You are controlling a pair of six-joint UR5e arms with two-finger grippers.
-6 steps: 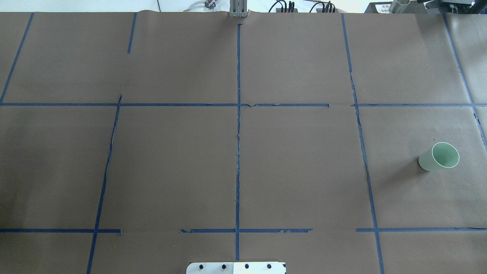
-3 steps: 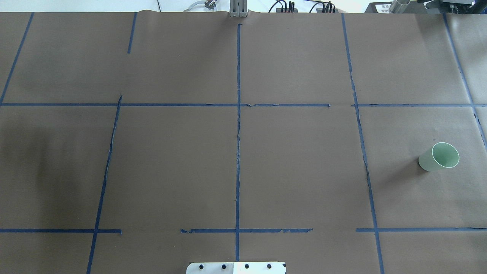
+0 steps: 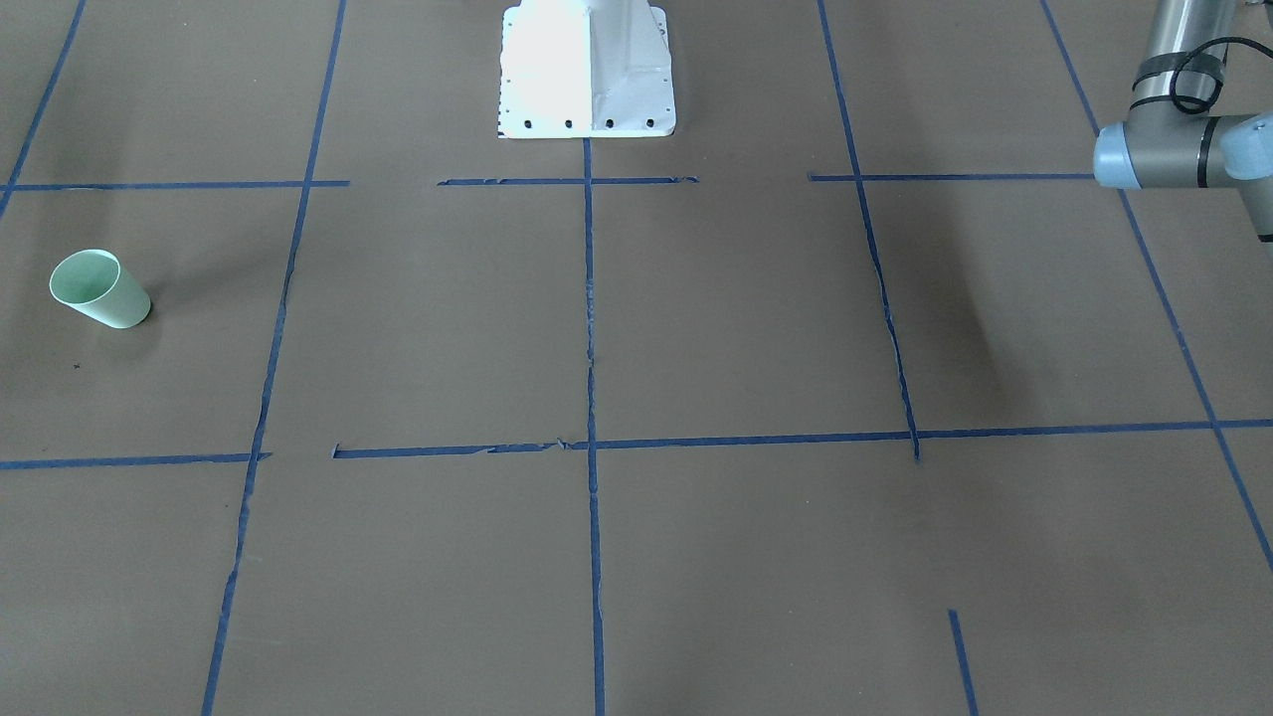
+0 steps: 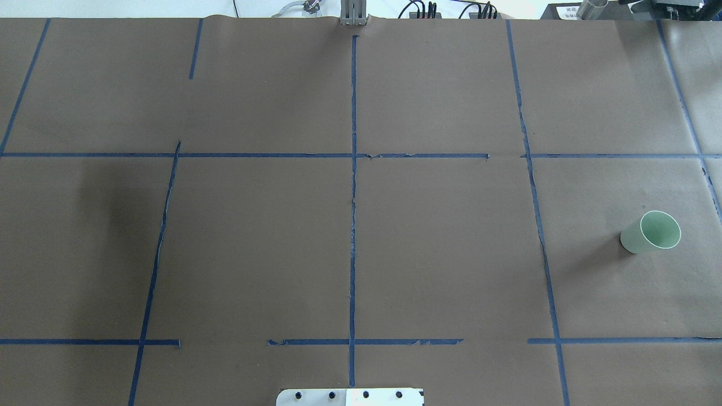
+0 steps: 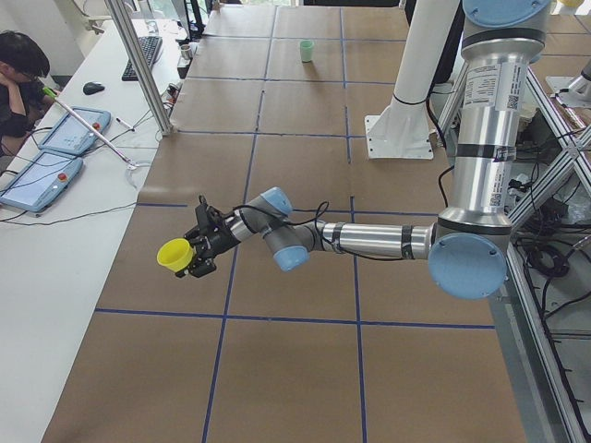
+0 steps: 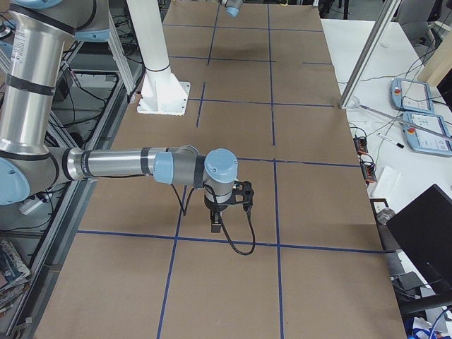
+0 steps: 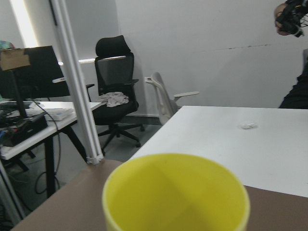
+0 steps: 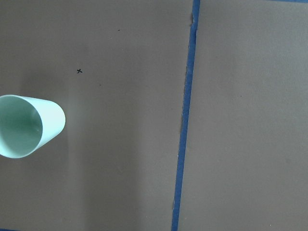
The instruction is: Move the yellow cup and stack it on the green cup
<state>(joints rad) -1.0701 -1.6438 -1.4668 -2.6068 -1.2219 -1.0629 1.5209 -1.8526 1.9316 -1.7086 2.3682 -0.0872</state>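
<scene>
Both cups are probably light, thin and slick: the yellow cup point(image 5: 174, 255) is at the left hand point(image 5: 196, 255) above the table's point(image 4: 440, 248) left edge, clamped in its fingers, and is best pinched gently across its wall, while the green cup point(image 4: 650, 232) stands near the right edge.

the table point(image 4: 451, 254) is covered in brown paper and divided by blue tape lines point(image 4: 353, 225). a white desk point(image 5: 55, 240) is set alongside (two tablets point(image 5: 76, 129) are laid on it). a black office chair point(image 7: 113, 82) is seen against a pale wall point(image 7: 202, 43).
</scene>
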